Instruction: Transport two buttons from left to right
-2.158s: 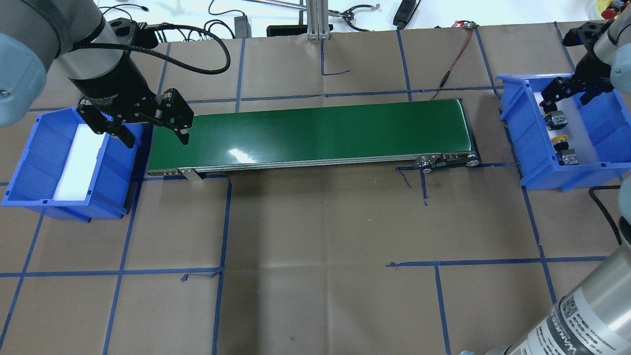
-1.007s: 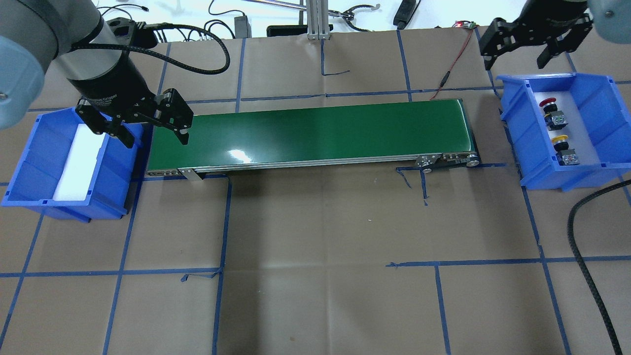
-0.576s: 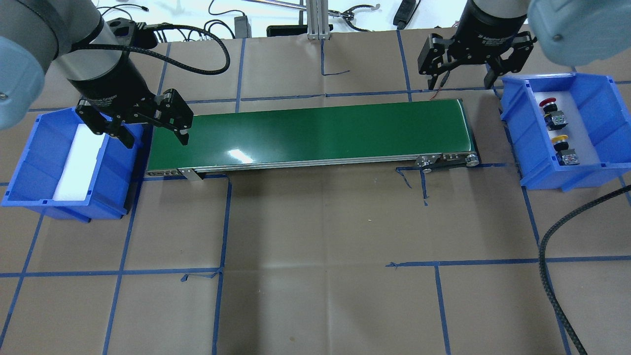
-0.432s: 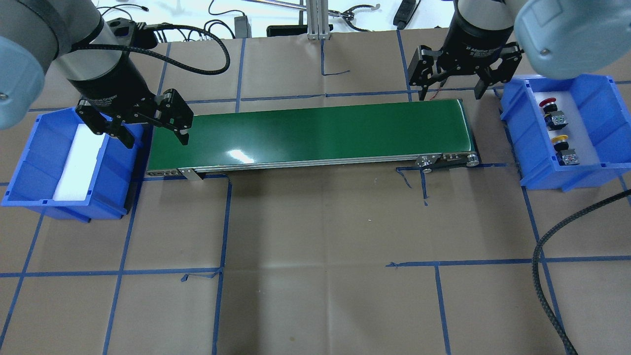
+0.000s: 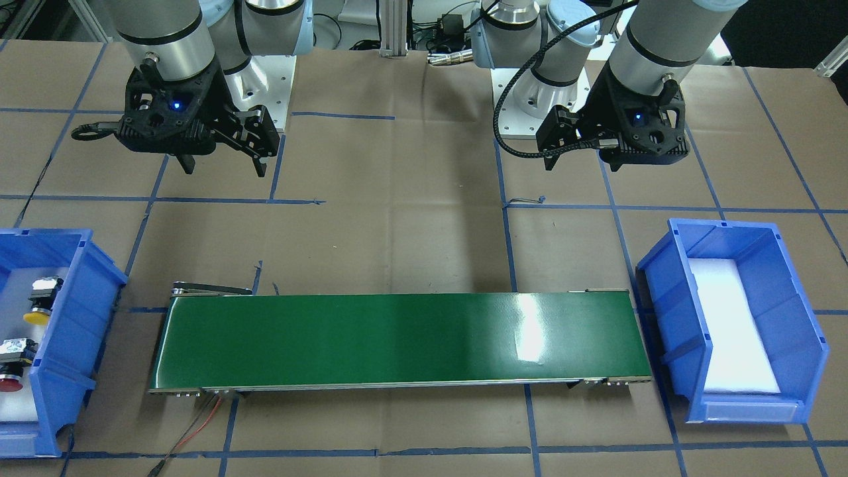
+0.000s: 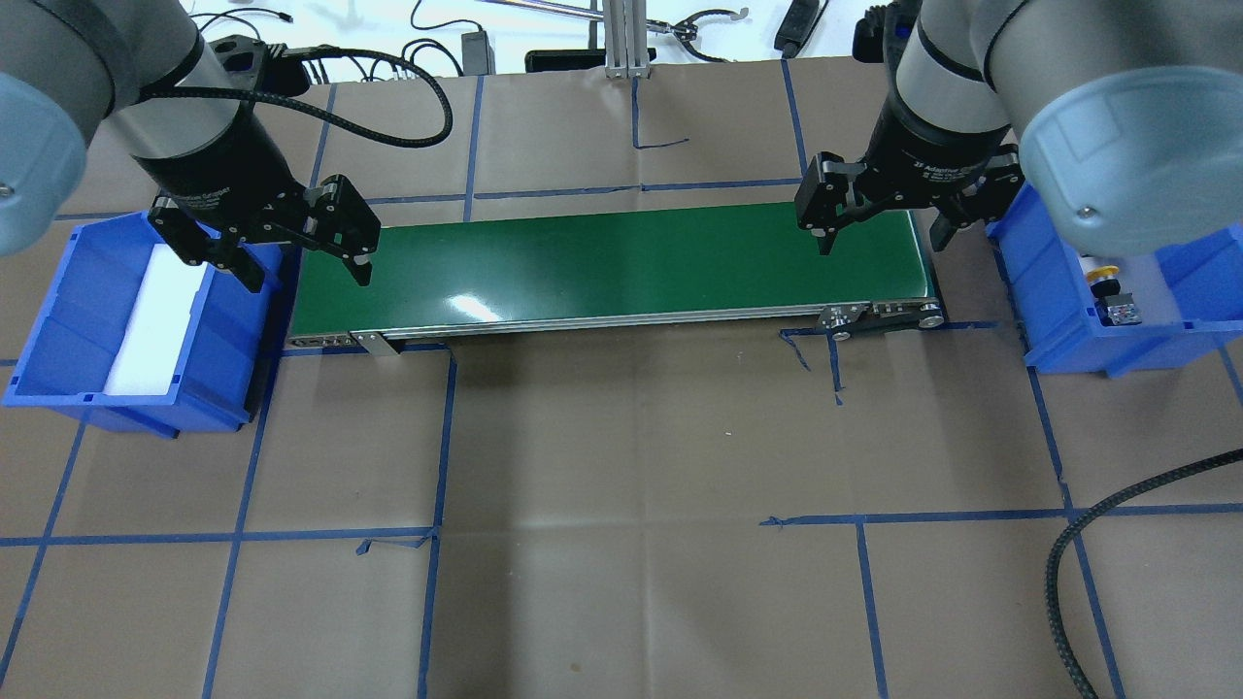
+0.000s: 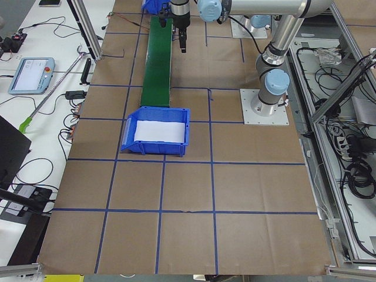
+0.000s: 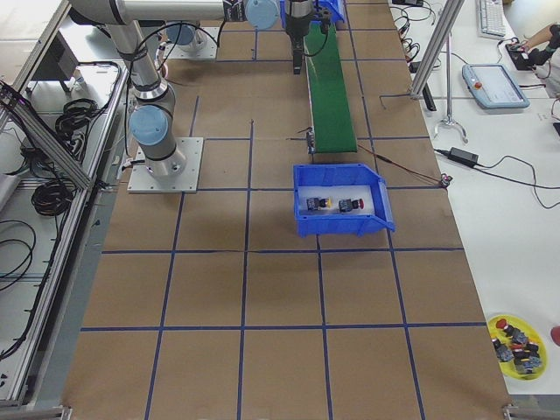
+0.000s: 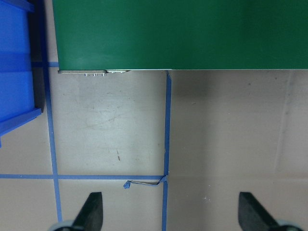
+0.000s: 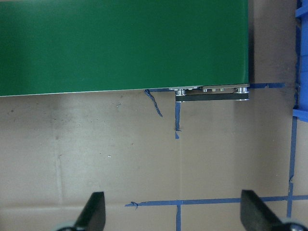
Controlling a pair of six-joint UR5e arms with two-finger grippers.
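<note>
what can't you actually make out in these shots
- Red button: in the overhead view it is hidden behind the right arm; only the yellow button shows.
- Blue bin: cut off by the front-facing view's left edge.
- Yellow dish: in the right view its contents are too small to identify.

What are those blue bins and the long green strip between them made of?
The blue bins look like moulded hard plastic: ribbed walls, even colour, slight sheen. The green strip seems a smooth rubbery or vinyl belt, glossy enough to mirror the lights; its exact material is uncertain.
</note>
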